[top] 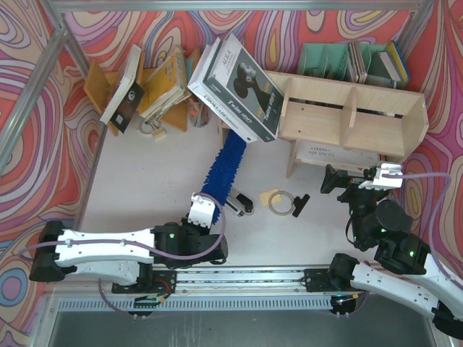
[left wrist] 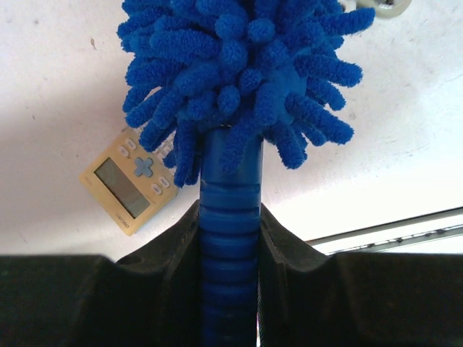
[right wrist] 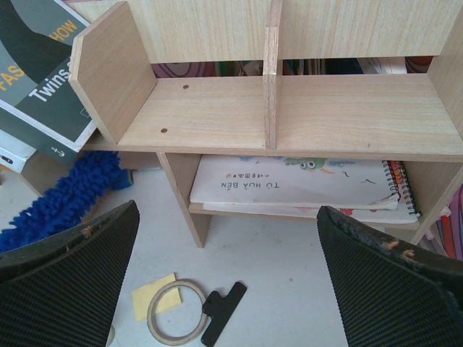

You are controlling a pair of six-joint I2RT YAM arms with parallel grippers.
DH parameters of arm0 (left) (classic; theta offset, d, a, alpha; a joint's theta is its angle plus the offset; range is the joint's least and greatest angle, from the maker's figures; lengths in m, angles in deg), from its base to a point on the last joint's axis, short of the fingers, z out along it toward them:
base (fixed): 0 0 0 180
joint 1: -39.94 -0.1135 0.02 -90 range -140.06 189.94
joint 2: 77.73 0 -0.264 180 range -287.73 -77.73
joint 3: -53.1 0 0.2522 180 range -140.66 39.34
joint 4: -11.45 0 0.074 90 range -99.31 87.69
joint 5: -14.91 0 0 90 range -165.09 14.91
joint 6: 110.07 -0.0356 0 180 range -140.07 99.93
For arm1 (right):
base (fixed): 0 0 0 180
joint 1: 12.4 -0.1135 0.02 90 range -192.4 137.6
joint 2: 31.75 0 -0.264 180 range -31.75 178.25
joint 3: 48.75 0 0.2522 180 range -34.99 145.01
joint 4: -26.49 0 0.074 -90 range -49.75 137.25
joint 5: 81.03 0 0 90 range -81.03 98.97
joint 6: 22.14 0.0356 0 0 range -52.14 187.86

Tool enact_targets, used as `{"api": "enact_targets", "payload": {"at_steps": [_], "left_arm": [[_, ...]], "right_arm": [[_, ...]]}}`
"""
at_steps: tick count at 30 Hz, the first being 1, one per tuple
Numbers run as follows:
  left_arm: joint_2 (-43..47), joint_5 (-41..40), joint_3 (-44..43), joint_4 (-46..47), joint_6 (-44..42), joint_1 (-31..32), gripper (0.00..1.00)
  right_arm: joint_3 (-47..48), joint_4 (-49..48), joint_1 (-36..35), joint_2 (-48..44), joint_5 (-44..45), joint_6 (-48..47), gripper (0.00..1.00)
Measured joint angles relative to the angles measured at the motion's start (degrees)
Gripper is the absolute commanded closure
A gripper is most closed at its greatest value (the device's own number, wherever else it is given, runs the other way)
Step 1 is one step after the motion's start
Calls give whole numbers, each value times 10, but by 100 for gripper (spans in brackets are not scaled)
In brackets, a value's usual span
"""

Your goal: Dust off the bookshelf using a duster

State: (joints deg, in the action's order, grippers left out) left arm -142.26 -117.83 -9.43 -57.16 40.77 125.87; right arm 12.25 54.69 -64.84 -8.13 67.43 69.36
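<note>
You are looking at a white table (top: 145,181) that is sitting inside an enclosure. Walls (top: 304,29) printed with red, pink, purple and orange swirls are closing it in on three sides. A metal frame bar (top: 231,5) is running along the top. Even light is casting soft shadows. A mint-green file holder (top: 325,61) and an orange-brown wooden rack (top: 96,85) are standing at the back.

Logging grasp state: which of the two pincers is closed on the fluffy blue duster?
The left pincer, clamped on the handle of the bright-blue fluffy chenille duster; the right pincer is open, facing the pale plywood bookshelf.
</note>
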Motion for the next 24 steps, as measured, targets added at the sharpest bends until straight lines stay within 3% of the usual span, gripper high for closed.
{"api": "enact_targets", "payload": {"at_steps": [11, 19, 24], "left_arm": [[95, -37, -64, -58, -28, 1, 100], [57, -51, -70, -40, -52, 0, 100], [3, -43, -74, 20, -72, -4, 100]], "right_arm": [[0, 0, 0, 0, 0, 0, 1], [0, 0, 0, 0, 0, 0, 1], [0, 0, 0, 0, 0, 0, 1]]}}
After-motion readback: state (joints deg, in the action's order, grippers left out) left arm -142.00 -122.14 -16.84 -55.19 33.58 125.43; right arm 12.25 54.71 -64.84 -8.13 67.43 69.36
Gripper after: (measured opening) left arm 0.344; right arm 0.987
